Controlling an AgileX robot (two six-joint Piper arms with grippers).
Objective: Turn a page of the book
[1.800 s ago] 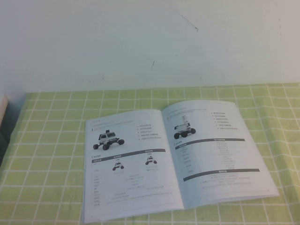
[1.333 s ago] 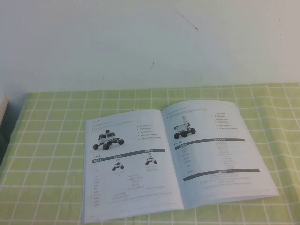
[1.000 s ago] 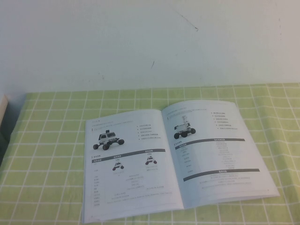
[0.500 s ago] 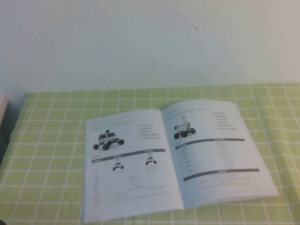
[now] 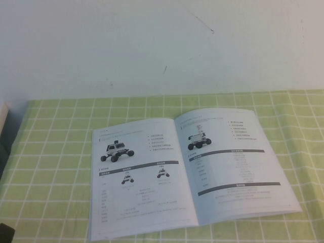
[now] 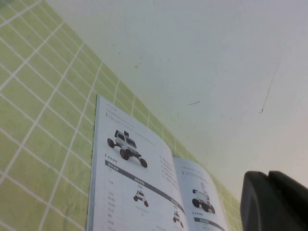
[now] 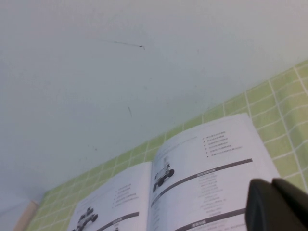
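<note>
High view shows the book (image 5: 190,169) lying open and flat on the green checked cloth (image 5: 50,152), near the bench's front edge, the page (image 5: 230,164) on its right half. The left gripper (image 6: 276,202) and the right gripper (image 7: 279,204) hang above it; both are closed.

left claw (image 6: 276,202): black, rounded | right claw (image 7: 279,206): black, rounded
</note>
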